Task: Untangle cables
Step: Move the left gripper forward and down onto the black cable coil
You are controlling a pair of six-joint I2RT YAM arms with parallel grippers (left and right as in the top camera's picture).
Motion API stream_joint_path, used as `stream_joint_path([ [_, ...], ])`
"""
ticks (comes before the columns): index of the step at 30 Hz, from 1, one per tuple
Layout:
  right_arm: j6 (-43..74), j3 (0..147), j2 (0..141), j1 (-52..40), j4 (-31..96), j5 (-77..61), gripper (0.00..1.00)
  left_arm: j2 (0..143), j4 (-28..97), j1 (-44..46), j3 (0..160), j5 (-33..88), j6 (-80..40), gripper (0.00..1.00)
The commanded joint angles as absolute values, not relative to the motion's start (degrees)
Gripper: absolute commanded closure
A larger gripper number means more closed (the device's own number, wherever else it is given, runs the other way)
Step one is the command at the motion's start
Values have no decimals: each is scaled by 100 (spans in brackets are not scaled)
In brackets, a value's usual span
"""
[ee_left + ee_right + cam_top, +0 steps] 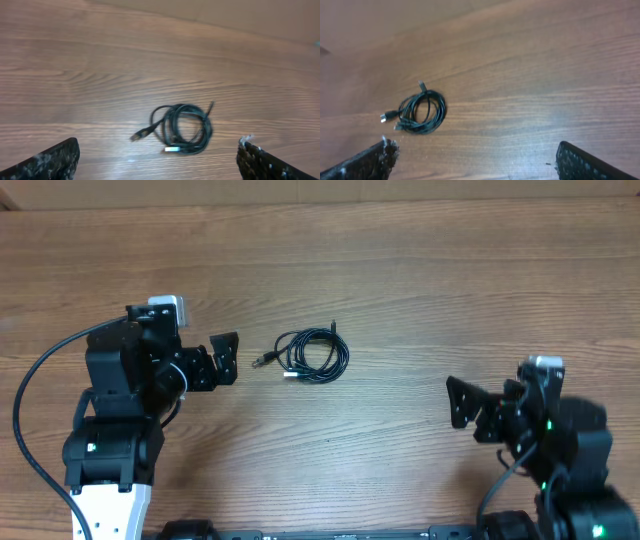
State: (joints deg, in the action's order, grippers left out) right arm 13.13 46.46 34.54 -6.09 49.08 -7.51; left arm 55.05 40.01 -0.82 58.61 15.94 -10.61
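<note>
Wood-grain table (400, 270) spreads wide under both arms. The left gripper (226, 358) points toward the middle, fingers spread far apart with nothing between them. The right gripper (458, 404) sits well off to the right, spread just as wide and holding nothing. Between them, nearer the left one, the cables (312, 356) lie coiled in one loose black loop, touched by neither. A silver-tipped plug (173, 149) and a dark plug (136, 136) poke out of the coil.

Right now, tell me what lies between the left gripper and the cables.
Nothing: only a bare stretch of wooden table separates the open left gripper from the cables, which lie apart from it. The overhead view shows the gap; the left wrist view agrees.
</note>
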Motion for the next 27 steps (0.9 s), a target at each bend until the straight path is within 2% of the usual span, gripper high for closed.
stream_joint_path([
  [1,1347,5389,4224,-622,5334,-731,0,5516,3959,-60,6025,2064,-1293,0],
  [7,1328,6508,5402,-622,6405,-342,0,5793,3992,176,6193,1999,-1160,0],
  [10,1332,6928,5767,-622,6770,-351,0,6128,4386,506,6626,1417,-1151,0],
  [17,1332,7054,5916,-622,6803,-770,0,6982,5258,1260,7649,534,-582,1],
  [23,1332,7054,5916,-622,6783,-913,0,7625,5258,1428,7703,631,-591,0],
  [27,1332,7054,5916,-622,6788,-913,0,8121,5068,1428,7703,648,-1041,0],
])
